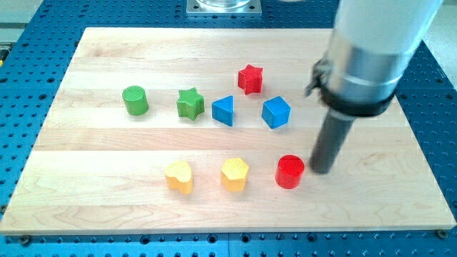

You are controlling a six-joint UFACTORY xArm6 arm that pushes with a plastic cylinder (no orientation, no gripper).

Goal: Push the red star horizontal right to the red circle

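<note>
My tip [321,170] rests on the wooden tabletop [107,193] just right of the red circle [290,171], perhaps not quite touching it. The red star [250,78] sits well above, nearer the view's top, beside the blue cube [275,112]. The arm has no fingers.

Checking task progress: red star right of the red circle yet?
No. Red star sits up-left of red circle; my tip is right of the circle.

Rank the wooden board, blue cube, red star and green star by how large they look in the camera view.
1. Wooden board, by far the largest.
2. Blue cube.
3. Green star and red star: they look alike; the red one sits nearer the view's top, so I won't rank them.
</note>
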